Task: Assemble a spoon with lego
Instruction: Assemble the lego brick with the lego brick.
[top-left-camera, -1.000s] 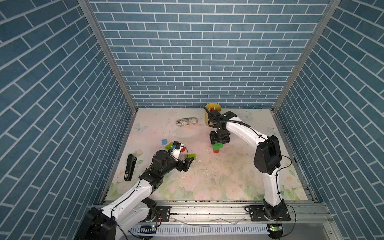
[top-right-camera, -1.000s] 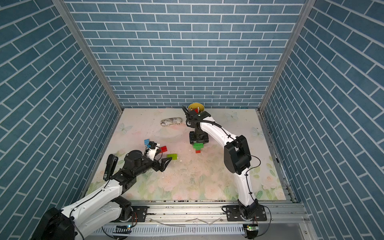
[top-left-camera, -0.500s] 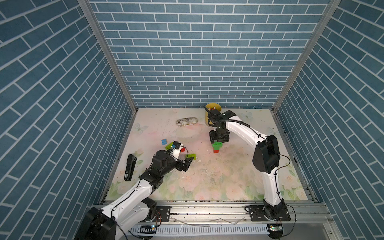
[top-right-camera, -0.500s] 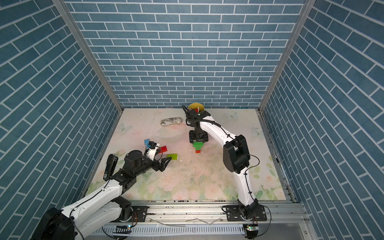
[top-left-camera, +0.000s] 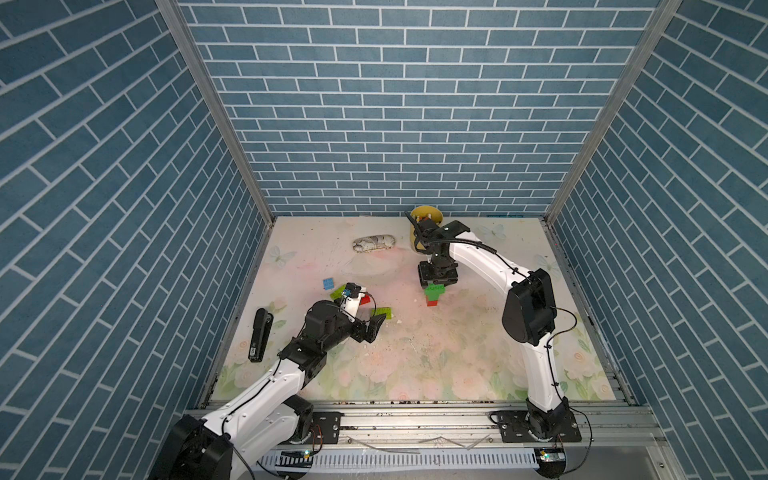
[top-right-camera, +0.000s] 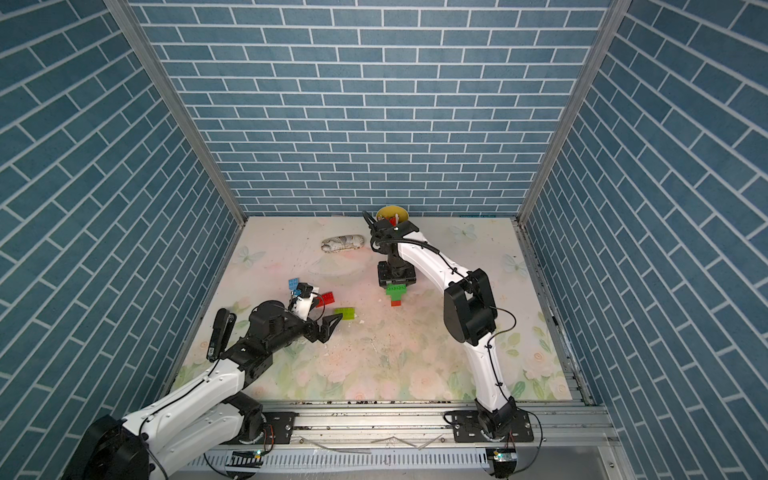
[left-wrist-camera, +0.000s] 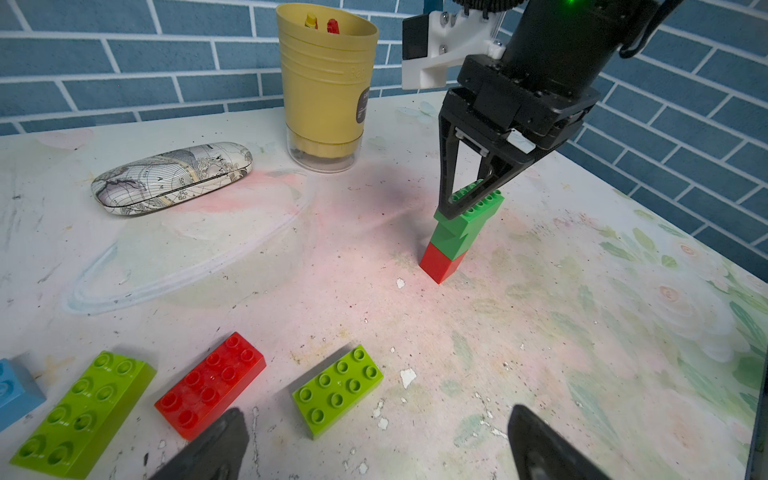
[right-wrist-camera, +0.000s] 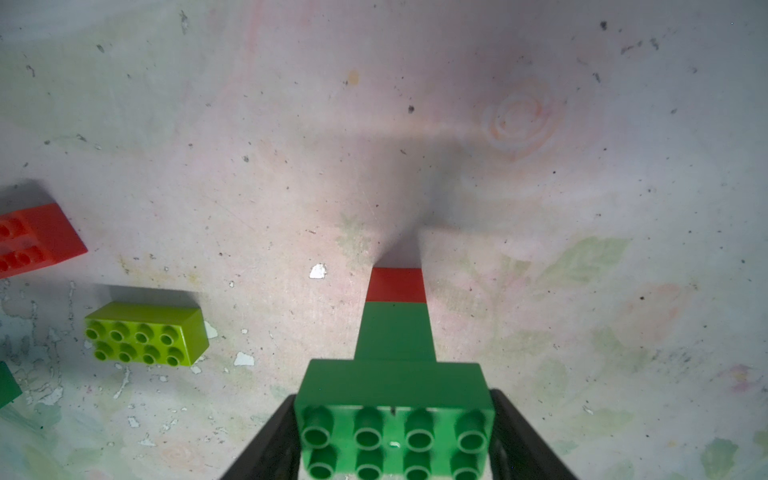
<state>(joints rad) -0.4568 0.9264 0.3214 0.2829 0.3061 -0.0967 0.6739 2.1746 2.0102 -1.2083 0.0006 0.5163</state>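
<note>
The partly built spoon stands on end near the middle of the table: a red square at the foot, a green square above it, a green oblong on top. My right gripper points down and is shut on that top oblong. Loose lego lies at the left: a lime oblong, a red oblong, a second lime oblong and a light-blue brick. My left gripper hangs open just short of the nearer lime oblong, holding nothing.
A yellow cup with small bits stands at the back wall behind the right wrist. A map-printed glasses case lies to its left. A black oblong object lies by the left wall.
</note>
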